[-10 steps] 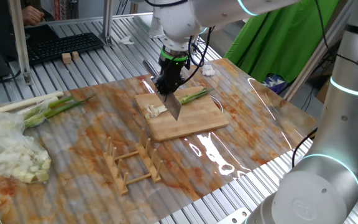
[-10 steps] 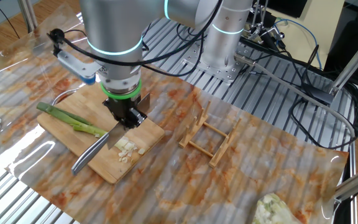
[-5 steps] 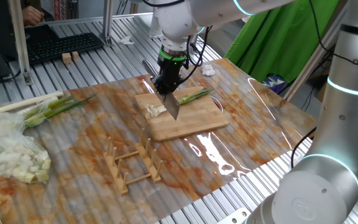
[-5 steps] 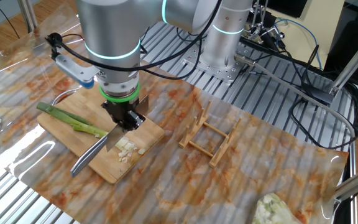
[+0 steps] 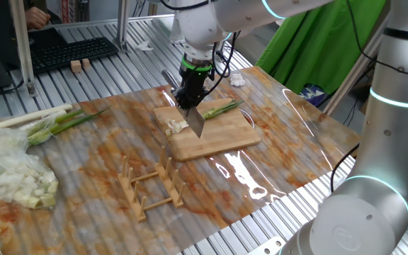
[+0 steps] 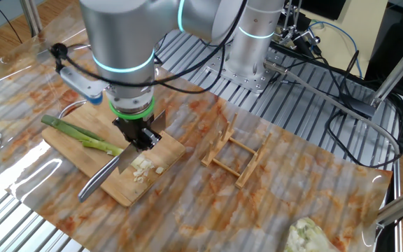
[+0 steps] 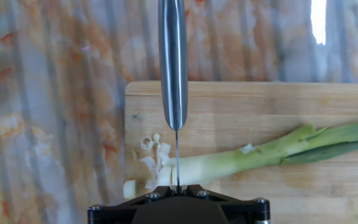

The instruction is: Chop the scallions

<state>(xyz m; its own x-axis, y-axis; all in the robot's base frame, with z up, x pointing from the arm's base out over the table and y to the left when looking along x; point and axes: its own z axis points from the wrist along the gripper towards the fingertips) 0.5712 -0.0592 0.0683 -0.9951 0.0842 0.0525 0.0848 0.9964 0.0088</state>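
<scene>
The scallions lie on a wooden cutting board [image 5: 222, 138]: one stalk [image 5: 222, 108] with a pale white end and green leaves, and a small heap of cut white bits [image 5: 177, 126]. My gripper [image 5: 190, 98] hangs over the board, shut on a knife [image 5: 197, 122] by its blade. In the hand view the knife [image 7: 173, 62] runs straight away from my gripper [image 7: 178, 185], its edge crossing the white end of the stalk [image 7: 260, 152], with the bits [image 7: 154, 155] just left of it. From the other fixed view, my gripper [image 6: 140, 136] holds the knife [image 6: 107, 171] between the stalk [image 6: 82, 134] and the bits [image 6: 144, 168].
A wooden rack [image 5: 151, 184] stands in front of the board. At the left lie a thick bundle of whole stalks [image 5: 48, 122] and a pale heap under clear plastic [image 5: 16, 177]. A keyboard [image 5: 69, 51] sits at the back and a white crumpled wad [image 5: 236, 79] behind the board.
My gripper and the knife have come down a little over the board. The stalk and the cut bits lie where they were.
</scene>
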